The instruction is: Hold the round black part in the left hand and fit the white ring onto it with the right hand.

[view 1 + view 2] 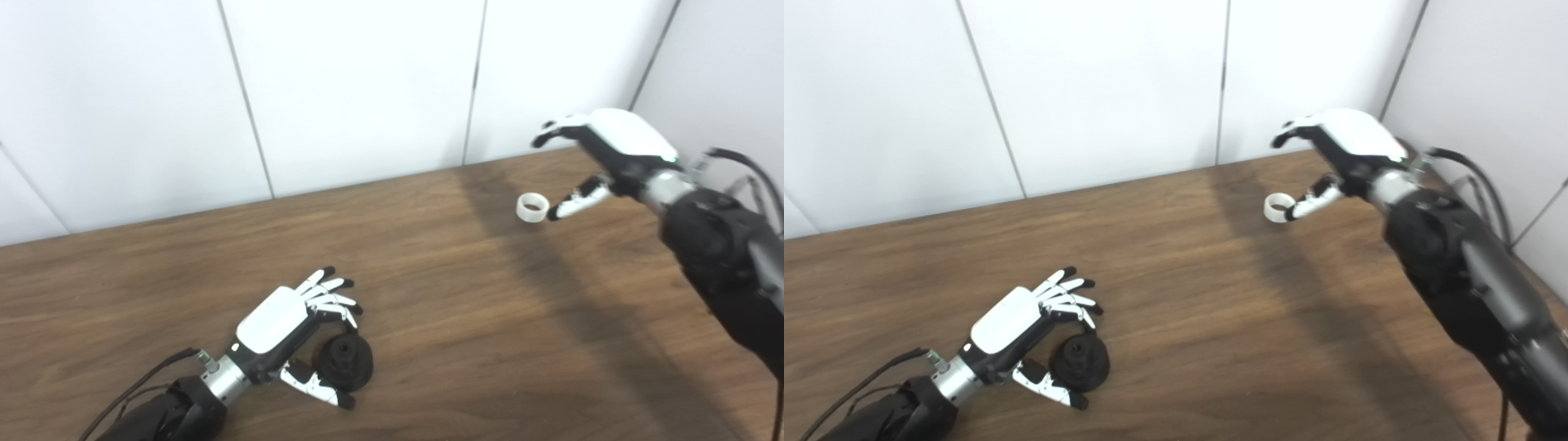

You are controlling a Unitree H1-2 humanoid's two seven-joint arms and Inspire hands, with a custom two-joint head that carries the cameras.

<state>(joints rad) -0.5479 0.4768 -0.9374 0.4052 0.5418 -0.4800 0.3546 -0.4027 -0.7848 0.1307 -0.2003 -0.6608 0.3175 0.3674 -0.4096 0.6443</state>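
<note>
White ring (531, 207) lies flat, bore facing up; both hands spread, holding nothing

Round black part (344, 361), domed with a central hub, lying flat near the table's front; white ring (531, 207), flat, far right.

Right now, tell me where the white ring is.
The white ring lies on the table's far right, just off the open right hand's thumb.
</note>
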